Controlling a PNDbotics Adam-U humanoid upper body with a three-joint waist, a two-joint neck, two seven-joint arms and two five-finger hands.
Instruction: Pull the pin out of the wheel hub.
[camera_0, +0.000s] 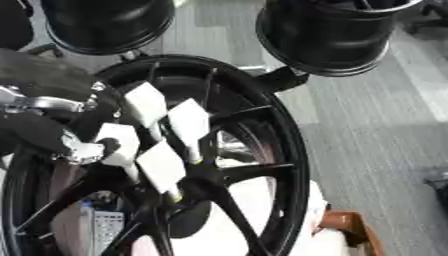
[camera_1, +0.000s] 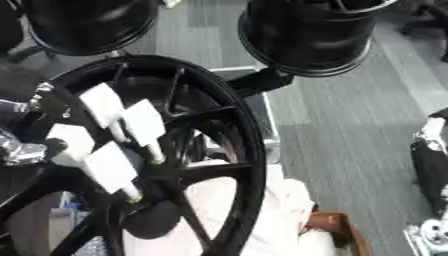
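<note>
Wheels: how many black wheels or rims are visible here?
3. One large spoked wheel fills the foreground, one rim hangs top left, another rim top right. More may lie outside the view.

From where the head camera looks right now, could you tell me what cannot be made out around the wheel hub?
- The pin: no view shows it plainly; the left hand, its fingers beside the white blocks around the wheel hub, covers that spot.
- The left hand's grip: whether its fingers pinch anything is hidden by the fingers themselves.
- The right hand: only a sliver shows at the right eye view's right edge.
- The wheel: cut off by the bottom edge in both views.
</note>
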